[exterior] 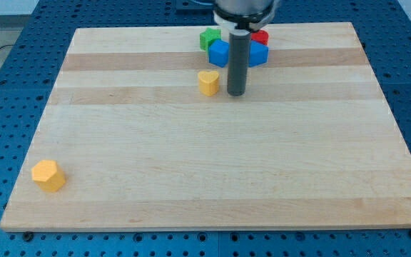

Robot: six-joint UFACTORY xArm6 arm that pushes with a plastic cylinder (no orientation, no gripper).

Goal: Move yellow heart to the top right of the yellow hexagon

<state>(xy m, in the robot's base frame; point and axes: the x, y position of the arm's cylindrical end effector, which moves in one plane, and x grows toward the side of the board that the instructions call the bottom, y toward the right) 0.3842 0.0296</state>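
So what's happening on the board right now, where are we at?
My tip sits just to the view's right of the yellow heart, near the top centre of the board. The yellow hexagon lies far off at the bottom left. Green, blue and red blocks cluster behind the rod.

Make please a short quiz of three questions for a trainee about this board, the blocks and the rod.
1. True or false: my tip stands at the view's right of the yellow heart.
2. Where does the yellow hexagon lie? A) top right B) bottom left C) centre
3. Fill in: behind the rod, near the top edge, sit a green block, a red block and ___ blocks.

Key: 1 true; 2 B; 3 blue.
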